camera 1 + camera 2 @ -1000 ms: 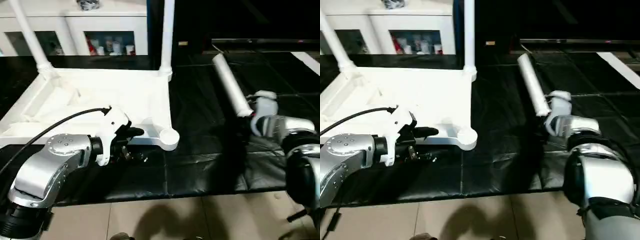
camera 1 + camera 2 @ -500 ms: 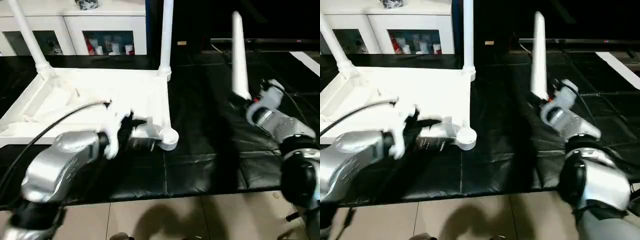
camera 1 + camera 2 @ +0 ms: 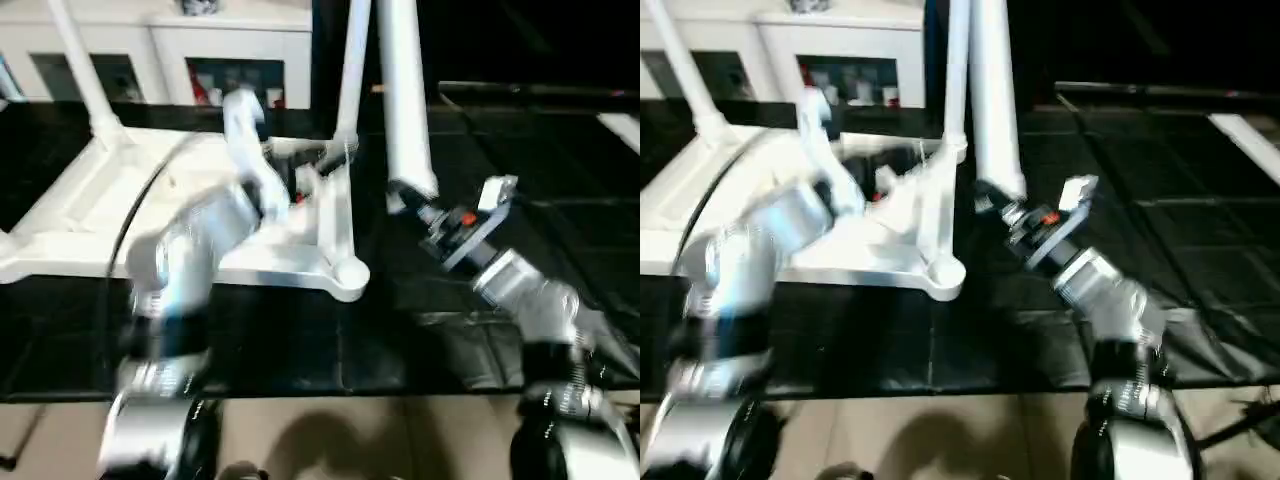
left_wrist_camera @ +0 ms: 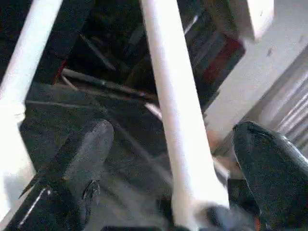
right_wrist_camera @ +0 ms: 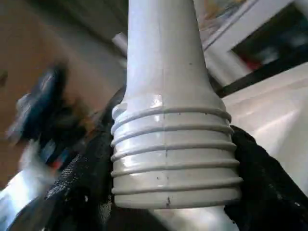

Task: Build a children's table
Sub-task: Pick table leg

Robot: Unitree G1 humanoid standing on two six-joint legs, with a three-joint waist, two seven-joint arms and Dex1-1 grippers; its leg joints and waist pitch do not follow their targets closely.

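White glass-door cabinet (image 3: 170, 45) behind – black mat (image 3: 560, 200), beige floor (image 3: 350, 440)

Heavy motion blur on the left arm (image 3: 190, 260), dim surroundings.

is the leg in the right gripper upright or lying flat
Upright. The loose leg rises from the right gripper, which is closed around its threaded end, and runs off the picture's top beside the fitted leg on the tabletop.
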